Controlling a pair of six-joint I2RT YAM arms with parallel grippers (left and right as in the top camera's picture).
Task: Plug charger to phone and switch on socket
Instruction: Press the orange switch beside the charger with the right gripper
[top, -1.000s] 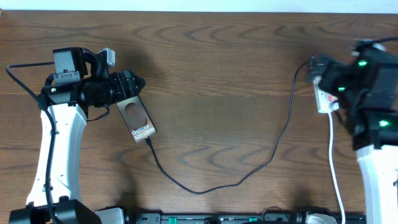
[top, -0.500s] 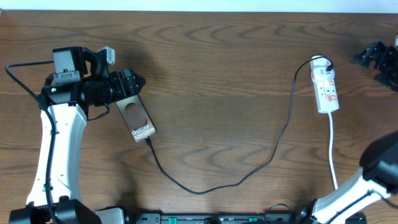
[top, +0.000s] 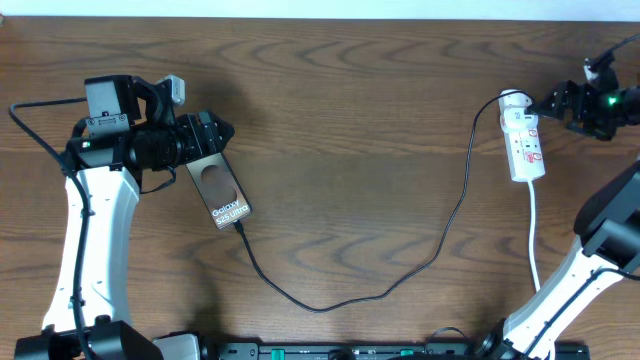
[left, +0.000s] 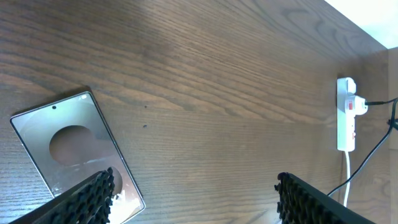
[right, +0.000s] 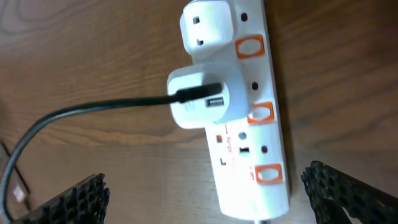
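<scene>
A robotics lab bench: a wood-grain table (top: 350, 110) with a white left arm (top: 95, 240) and right arm (top: 600, 280) rising from its near edge, along a black rail (top: 300, 351) with green lights.

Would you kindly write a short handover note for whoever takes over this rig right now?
Left tool: open, over the phone's top end, gripping nothing.
Right tool: open, at the socket's adapter end, holding nothing.
Things: phone lies flat at left, socket at right, charger runs between them.
Done: charger tip appears seated in the phone's lower edge; its other end is in the white adapter on the socket.
Left: press the socket's switch; its present state is unclear.
</scene>
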